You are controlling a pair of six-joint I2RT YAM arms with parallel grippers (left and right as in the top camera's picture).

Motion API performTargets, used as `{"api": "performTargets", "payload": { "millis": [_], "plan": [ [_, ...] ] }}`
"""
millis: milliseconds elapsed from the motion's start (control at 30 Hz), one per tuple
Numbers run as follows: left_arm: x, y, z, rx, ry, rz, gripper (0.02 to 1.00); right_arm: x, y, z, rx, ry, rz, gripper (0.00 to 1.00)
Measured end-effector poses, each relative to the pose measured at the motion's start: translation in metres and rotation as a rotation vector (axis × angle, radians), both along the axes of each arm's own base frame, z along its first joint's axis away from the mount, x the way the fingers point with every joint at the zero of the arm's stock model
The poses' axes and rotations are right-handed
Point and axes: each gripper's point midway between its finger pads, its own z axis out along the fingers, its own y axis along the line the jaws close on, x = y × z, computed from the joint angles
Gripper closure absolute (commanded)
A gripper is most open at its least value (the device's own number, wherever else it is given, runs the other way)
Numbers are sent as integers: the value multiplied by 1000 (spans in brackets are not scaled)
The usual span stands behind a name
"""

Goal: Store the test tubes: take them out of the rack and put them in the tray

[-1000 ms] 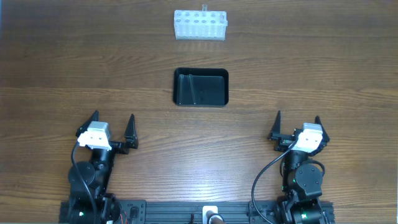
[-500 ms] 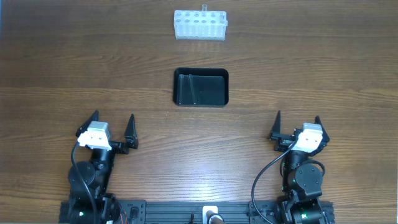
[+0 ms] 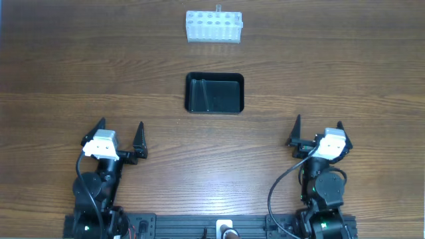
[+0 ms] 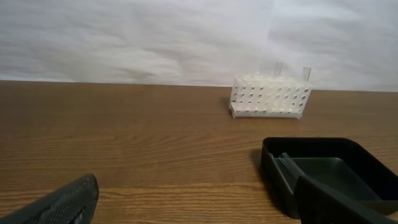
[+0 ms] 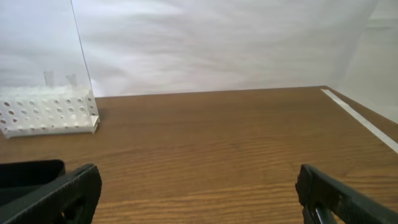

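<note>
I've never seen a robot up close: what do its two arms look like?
The left arm and right arm are black and jointed, each with a white wrist block. The left pincer and right pincer have two dark pointed fingers. Black cables loop beside them.

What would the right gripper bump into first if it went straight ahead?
Probably the white backdrop: the right gripper faces bare table up to it. The tray and rack sit off to one side.

The bench is brown wood grain, smooth with a soft sheen. At upper centre, the rack is white matt plastic, its test tubes clear. The tray below is glossy black plastic.
</note>
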Motion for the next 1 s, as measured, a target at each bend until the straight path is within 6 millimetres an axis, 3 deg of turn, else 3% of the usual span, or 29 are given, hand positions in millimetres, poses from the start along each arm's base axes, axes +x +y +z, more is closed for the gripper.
{"api": "performTargets", "payload": {
  "millis": [100, 233, 400, 500, 833, 1000],
  "plan": [
    [0, 0, 0, 0, 0, 0, 18, 9, 2, 9, -6, 36, 3, 9],
    [0, 0, 0, 0, 0, 0, 18, 29, 10, 41, -4, 43, 31, 9],
    [0, 0, 0, 0, 0, 0, 20, 74, 36, 64, -4, 117, 134, 23],
    [0, 0, 0, 0, 0, 0, 18, 105, 61, 58, -10, 207, 208, 23],
    [0, 0, 0, 0, 0, 0, 18, 181, 187, 11, 29, 501, 422, 38],
    [0, 0, 0, 0, 0, 0, 18, 215, 225, -10, 94, 599, 409, 47]
  ]
}}
